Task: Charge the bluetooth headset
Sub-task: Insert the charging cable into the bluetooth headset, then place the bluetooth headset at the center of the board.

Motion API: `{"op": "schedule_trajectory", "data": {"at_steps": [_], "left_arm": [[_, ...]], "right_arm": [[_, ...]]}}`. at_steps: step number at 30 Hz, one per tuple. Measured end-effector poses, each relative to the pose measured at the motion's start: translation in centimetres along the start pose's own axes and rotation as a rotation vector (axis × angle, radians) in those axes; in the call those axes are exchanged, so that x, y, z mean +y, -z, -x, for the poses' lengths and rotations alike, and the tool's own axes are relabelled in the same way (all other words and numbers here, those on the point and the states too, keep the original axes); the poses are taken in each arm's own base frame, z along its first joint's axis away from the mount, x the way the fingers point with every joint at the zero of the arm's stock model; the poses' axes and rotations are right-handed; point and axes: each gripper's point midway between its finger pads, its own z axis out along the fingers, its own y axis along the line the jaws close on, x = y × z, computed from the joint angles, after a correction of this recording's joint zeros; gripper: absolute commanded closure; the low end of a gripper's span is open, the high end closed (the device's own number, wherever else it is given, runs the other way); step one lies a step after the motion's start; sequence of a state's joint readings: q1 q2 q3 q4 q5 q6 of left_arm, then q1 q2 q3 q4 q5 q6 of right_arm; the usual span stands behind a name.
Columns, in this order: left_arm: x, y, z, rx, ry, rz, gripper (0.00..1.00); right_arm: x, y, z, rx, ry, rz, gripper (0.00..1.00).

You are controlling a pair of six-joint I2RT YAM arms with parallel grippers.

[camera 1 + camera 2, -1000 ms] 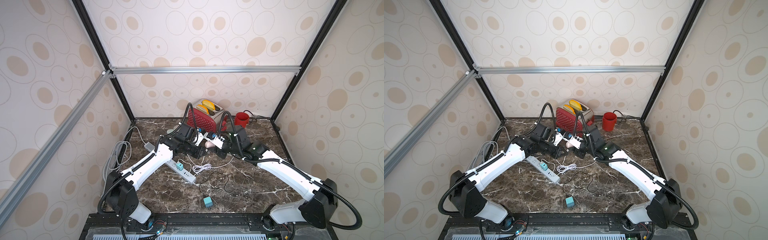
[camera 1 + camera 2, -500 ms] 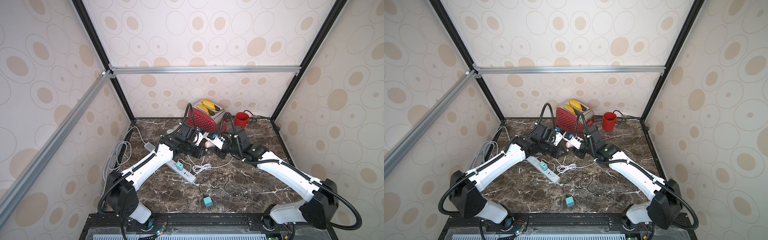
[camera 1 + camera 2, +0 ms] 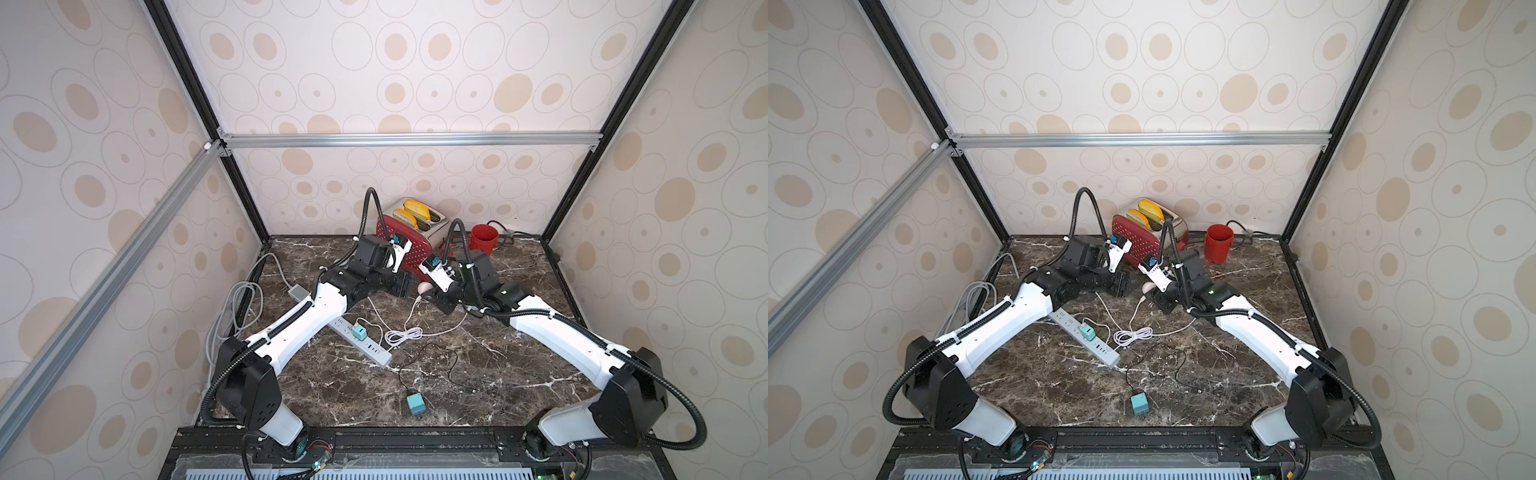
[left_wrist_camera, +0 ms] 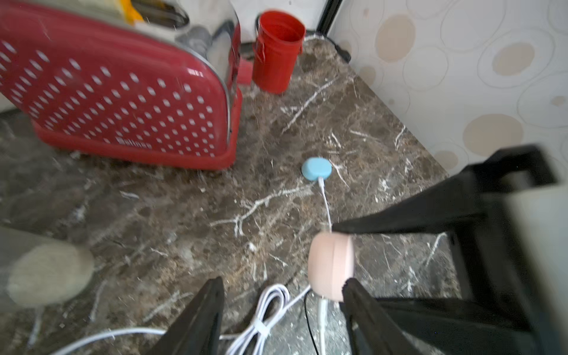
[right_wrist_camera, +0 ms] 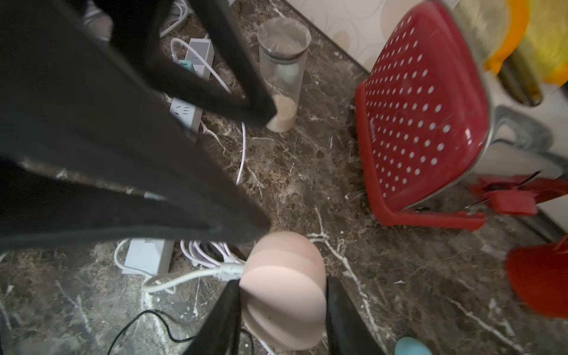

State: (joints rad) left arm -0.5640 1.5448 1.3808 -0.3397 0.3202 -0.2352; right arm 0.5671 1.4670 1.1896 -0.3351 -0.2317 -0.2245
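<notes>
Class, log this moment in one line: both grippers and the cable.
left gripper: jaws apart | right gripper: holding pink earbud case | white cable: connector at case

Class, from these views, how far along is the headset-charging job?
Looks done: a white cable meets the pink headset case, and a teal adapter sits in the power strip. In hand: the right gripper clamps the case; the left gripper stands open beside it. Left: probably setting the case down; whether the plug is fully seated is unclear.
</notes>
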Motion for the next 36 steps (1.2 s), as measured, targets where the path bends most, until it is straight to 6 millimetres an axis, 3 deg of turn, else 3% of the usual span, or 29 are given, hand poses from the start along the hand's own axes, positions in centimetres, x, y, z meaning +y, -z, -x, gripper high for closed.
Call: {"op": "schedule_trajectory", "data": {"at_steps": [4, 7, 13, 19, 25, 29, 32, 34, 36], "left_arm": [[2.5, 2.1, 1.8, -0.076, 0.015, 0.071, 0.35], [4.1, 3.8, 1.7, -0.108, 0.026, 0.134, 0.35], [6.1, 4.9, -0.2, -0.099, 0.046, 0.236, 0.35], [10.2, 5.0, -3.1, -0.045, 0.118, 0.349, 0.34], [12.6, 5.7, -3.8, -0.040, 0.147, 0.420, 0.35], [13.5, 6.0, -4.2, -0.035, 0.161, 0.441, 0.35], [14.0, 6.0, -4.5, -0.031, 0.167, 0.451, 0.35], [14.0, 6.0, -4.7, -0.029, 0.168, 0.451, 0.35], [14.0, 5.9, -4.8, -0.028, 0.169, 0.448, 0.34]], "right_arm": [[-2.2, -2.1, -1.6, 0.070, -0.130, -0.007, 0.90], [-4.8, -3.7, -2.3, 0.111, -0.225, -0.041, 0.89], [-10.3, -6.8, -3.8, 0.175, -0.374, -0.130, 0.88], [-13.5, -8.5, -6.0, 0.242, -0.475, -0.195, 0.86], [-13.9, -10.5, -8.4, 0.322, -0.534, -0.204, 0.84], [-13.7, -11.3, -9.9, 0.372, -0.565, -0.199, 0.77], [-13.7, -11.5, -10.4, 0.385, -0.582, -0.198, 0.64], [-13.8, -11.4, -10.5, 0.387, -0.592, -0.198, 0.48], [-13.9, -11.2, -10.3, 0.379, -0.599, -0.201, 0.41]]}}
